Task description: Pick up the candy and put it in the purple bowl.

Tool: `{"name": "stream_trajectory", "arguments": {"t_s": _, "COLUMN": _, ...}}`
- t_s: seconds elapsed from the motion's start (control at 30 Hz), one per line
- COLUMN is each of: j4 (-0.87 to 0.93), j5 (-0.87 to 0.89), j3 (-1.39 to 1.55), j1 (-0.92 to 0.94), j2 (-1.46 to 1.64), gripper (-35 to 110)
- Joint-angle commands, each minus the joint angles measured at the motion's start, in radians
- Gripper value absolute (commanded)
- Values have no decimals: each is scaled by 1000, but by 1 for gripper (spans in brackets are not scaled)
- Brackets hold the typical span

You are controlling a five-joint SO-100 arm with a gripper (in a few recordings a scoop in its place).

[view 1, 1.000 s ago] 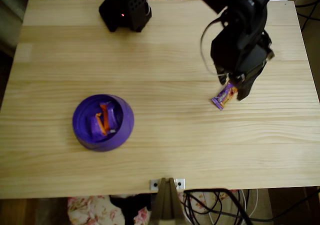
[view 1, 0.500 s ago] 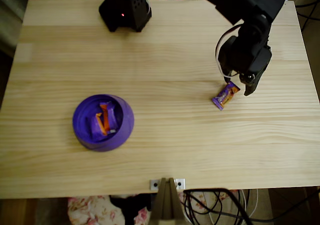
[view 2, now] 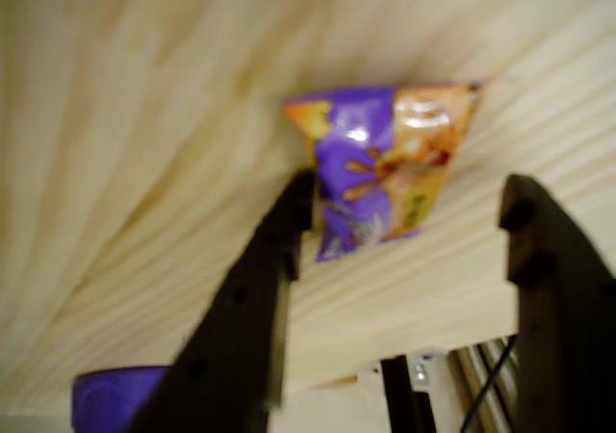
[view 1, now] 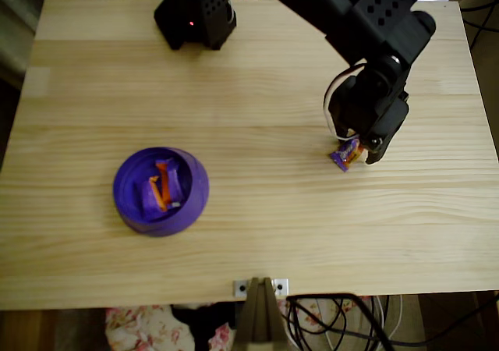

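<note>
Poised with fingers spread just above the candy on the bench, well apart from the purple bowl: end effector, off-centre, liable to nudge the flat wrapper aside rather than clamp it.

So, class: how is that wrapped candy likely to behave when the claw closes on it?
The candy looks flat and thin, so it is probably light and won't roll. Its glossy, crinkled wrapper may flex or slip between the open claw fingers. Lying flat on the table, it could slide rather than lift.
</note>
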Motion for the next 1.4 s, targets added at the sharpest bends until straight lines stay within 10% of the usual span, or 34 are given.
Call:
{"name": "stream_trajectory", "arguments": {"t_s": 0.0, "j4": 20, "j5": 11, "j3": -71, "j1": 2, "j2": 14, "gripper": 30}}
{"name": "stream_trajectory", "arguments": {"t_s": 0.2, "j4": -12, "j5": 48, "j3": -49, "j1": -9, "j2": 5, "gripper": 9}}
{"name": "stream_trajectory", "arguments": {"t_s": 1.37, "j4": 133, "j5": 106, "j3": -35, "j1": 163, "j2": 272, "gripper": 5}}
